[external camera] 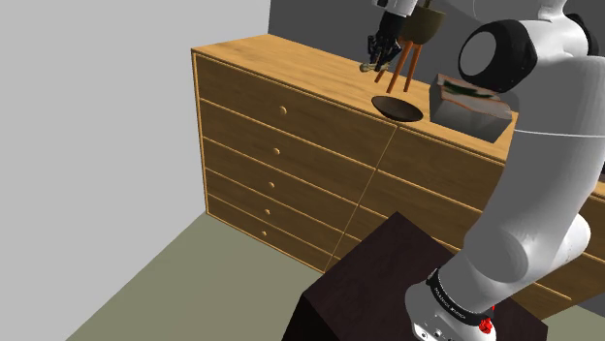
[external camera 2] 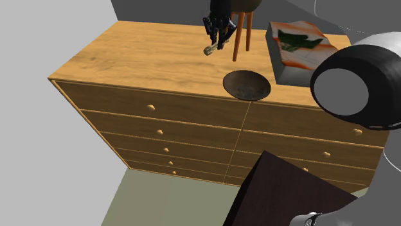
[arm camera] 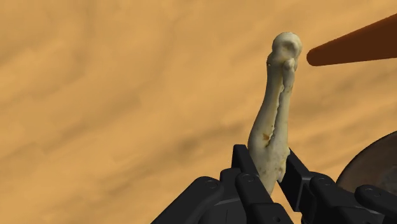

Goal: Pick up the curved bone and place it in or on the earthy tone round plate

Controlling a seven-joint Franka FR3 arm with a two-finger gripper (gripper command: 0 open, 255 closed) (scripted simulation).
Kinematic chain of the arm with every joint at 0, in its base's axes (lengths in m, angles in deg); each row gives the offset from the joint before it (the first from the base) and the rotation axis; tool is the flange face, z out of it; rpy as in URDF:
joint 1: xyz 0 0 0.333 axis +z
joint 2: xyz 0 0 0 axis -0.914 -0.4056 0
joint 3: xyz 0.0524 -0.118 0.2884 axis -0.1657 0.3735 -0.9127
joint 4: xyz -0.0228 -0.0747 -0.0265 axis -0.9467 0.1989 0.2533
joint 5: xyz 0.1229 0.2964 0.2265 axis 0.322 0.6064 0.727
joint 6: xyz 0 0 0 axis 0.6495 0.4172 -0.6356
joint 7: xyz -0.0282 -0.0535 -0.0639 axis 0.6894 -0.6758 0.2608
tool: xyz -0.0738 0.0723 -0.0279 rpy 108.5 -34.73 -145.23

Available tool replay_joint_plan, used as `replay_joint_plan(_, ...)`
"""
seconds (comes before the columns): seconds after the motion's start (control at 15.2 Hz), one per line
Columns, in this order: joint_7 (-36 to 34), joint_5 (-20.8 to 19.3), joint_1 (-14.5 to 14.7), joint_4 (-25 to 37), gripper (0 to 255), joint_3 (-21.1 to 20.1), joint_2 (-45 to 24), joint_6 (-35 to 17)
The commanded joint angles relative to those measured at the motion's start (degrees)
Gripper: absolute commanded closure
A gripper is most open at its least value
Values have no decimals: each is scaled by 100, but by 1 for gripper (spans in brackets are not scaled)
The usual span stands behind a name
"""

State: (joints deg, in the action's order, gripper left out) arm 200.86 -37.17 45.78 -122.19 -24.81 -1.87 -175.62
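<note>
My black gripper (arm camera: 267,175) is shut on a pale, slightly curved bone (arm camera: 275,121), which sticks out past the fingertips. In the second exterior view the gripper (external camera 2: 217,37) hangs above the wooden dresser top with the bone's knobby end (external camera 2: 209,50) poking out below it. The dark brown round plate (external camera 2: 246,85) lies on the dresser, a short way toward the front edge and to that view's right of the gripper. The shoulder view has the gripper (external camera: 377,58) up and left of the plate (external camera: 398,108). The plate's rim (arm camera: 375,162) peeks in beside the fingers.
A stool-like stand with reddish-brown legs (external camera 2: 243,35) rises right next to the gripper. A grey box with an orange and green printed top (external camera 2: 299,48) sits beyond the plate. The dresser top (external camera 2: 141,58) stretches wide toward the second exterior view's left. My dark stand (external camera: 388,281) is below.
</note>
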Motion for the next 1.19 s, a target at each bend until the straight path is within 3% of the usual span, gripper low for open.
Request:
replay_joint_plan(0.0,0,22,-48,318,255,2,-95,222)
replay_joint_plan(0.26,-22,64,-118,864,255,-8,-282,580)
replay_joint_plan(0.4,-14,-100,83,-374,255,41,528,145)
replay_joint_plan(0.59,-67,-318,270,-1694,255,57,1480,-248)
replay_joint_plan(1.12,-337,-796,443,-4104,255,-61,3555,-655)
